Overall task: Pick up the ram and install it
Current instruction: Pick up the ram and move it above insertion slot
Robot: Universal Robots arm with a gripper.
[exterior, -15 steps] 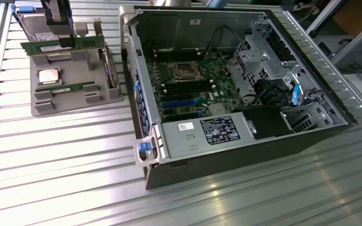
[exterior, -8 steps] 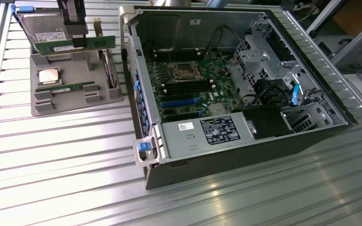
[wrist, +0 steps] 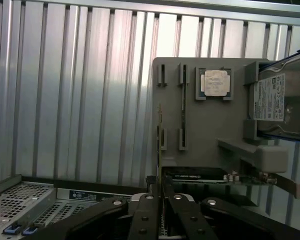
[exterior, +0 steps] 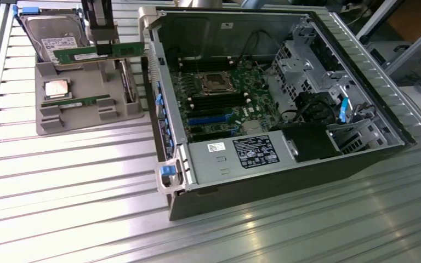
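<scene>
One ram [exterior: 79,54] clamped in gripper [exterior: 106,49], hanging above grey tray [exterior: 50,123] at far left of desk [exterior: 86,192]: pickup done, install pending. Right of it, open computer case [exterior: 269,183]. Exterior view giving motherboard slots [exterior: 210,101]; wrist view giving pinched fingers [wrist: 142,217] from above, plus processor [wrist: 215,82] and hard drive [wrist: 280,100].

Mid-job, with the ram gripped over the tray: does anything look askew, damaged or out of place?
Nothing stands out. The end effector holds the ram roughly level above the gray tray. The processor, hard drive and second ram stick sit in their tray seats.
</scene>
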